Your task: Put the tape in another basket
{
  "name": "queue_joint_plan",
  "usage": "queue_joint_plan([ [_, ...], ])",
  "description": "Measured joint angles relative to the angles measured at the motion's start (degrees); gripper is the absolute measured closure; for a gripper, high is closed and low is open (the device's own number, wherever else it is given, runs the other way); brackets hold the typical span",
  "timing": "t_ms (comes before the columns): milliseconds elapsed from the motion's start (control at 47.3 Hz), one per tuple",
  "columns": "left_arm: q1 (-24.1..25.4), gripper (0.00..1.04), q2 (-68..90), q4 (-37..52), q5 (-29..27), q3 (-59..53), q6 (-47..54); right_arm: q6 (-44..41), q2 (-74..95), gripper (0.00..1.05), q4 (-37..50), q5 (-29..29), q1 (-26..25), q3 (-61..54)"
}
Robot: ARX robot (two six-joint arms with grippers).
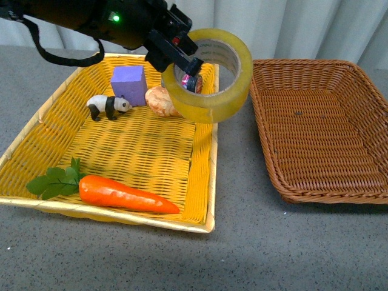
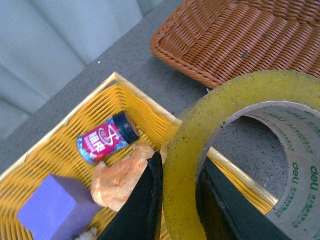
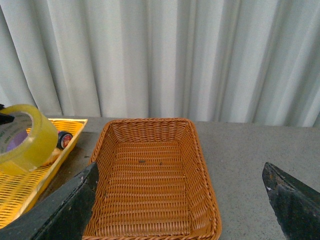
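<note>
The tape (image 1: 215, 79), a wide yellowish roll with a white printed core, hangs in the air above the far right corner of the yellow tray (image 1: 206, 182), at the gap before the brown wicker basket (image 1: 315, 127). My left gripper (image 1: 185, 63) is shut on the tape's wall, one finger inside the core and one outside, as the left wrist view shows (image 2: 180, 167). The basket is empty and lies to the right. My right gripper (image 3: 180, 200) is open and empty, short of the basket's (image 3: 150, 175) near side; it is not in the front view.
The yellow tray holds a purple block (image 1: 128, 83), a toy panda (image 1: 107, 106), a pale bread-like lump (image 1: 162, 100), a carrot (image 1: 124, 194) with leaves, and a small red-labelled can (image 2: 106, 139). A grey curtain hangs behind the grey table.
</note>
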Motion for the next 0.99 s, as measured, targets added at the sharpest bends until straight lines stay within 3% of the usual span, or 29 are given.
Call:
queue_joint_plan([
  [317,-5.6,0.88,5.4,-3.4,1.5,9.5,7.9,0.0,0.0,0.09,0.0,0.0,0.0,0.0],
  [550,-8.0,0.88,5.9,-3.7,4.2,10.2,10.3,0.0,0.0,0.09,0.0,0.0,0.0,0.0],
  [993,-8.4,0.89,5.7,-2.1,3.9,10.3,10.7,0.0,0.0,0.09,0.0,0.0,0.0,0.0],
])
